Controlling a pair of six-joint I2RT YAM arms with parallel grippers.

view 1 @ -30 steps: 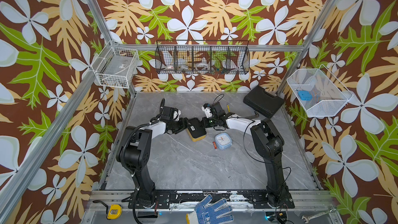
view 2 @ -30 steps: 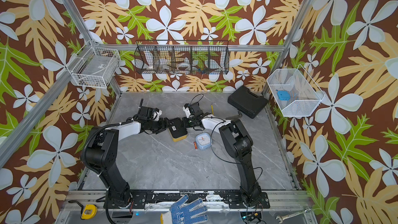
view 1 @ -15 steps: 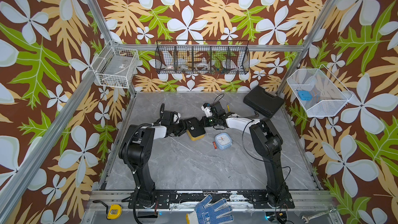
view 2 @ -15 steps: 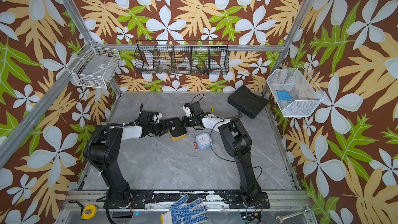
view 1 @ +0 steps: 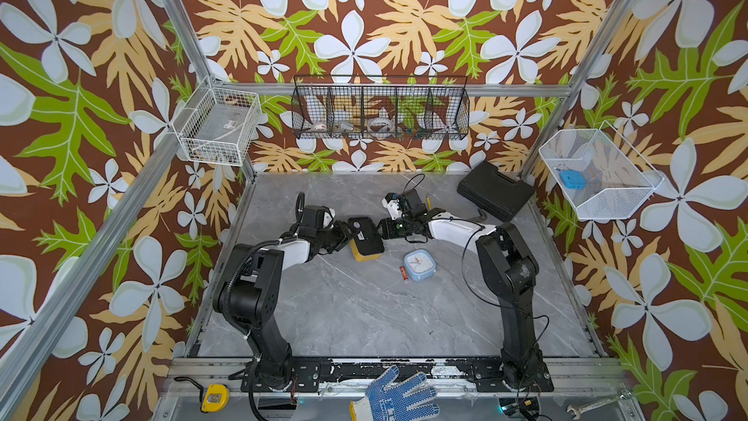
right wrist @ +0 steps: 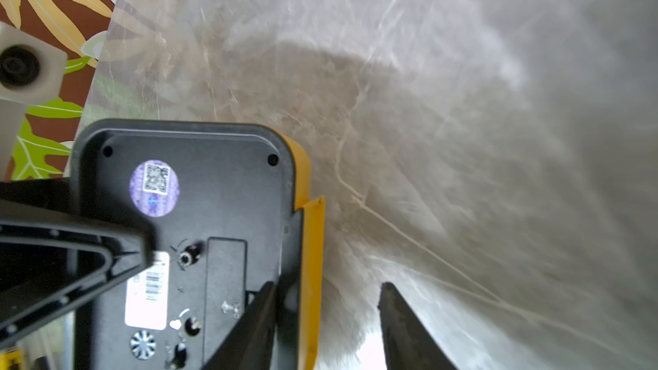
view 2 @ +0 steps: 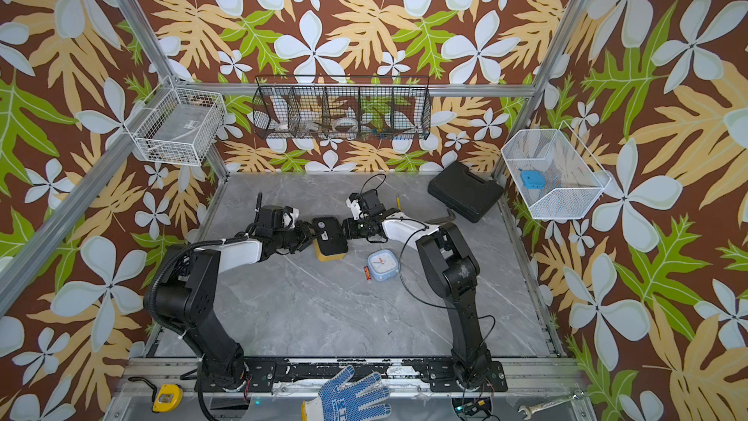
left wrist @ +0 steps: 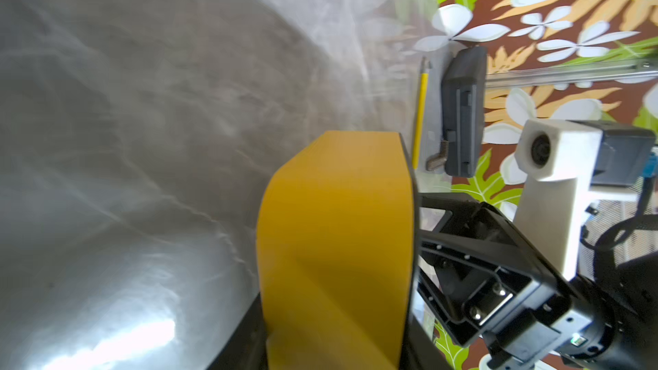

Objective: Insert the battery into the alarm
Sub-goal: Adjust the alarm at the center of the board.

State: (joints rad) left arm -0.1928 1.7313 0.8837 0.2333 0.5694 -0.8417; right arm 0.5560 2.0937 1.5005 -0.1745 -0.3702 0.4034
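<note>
**Handover in progress: right claw has released the alarm**

On the glossy grey marbled desk (view 1: 364, 317), you have the alarm (view 1: 366, 236) just beyond centre, with a moulded black back and a smooth yellow shell. Your right claw (right wrist: 327, 284), clamped a second ago, now stands open around its edge. Your left claw (view 1: 346, 232) has narrowed across it; I cannot tell whether it grips. The small red cylindrical battery (view 1: 403, 272) lies beside the rounded blue clock (view 1: 420, 264), so insertion is still to come.

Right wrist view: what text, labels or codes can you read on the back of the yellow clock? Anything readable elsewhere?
Purple round sticker on the back of the yellow clock: a QR code, no legible words.
White label on the same back: a barcode and small print, too blurred to read.
Glove, in both top views: printed mark, too small to read.
Nothing can be quoted.
</note>
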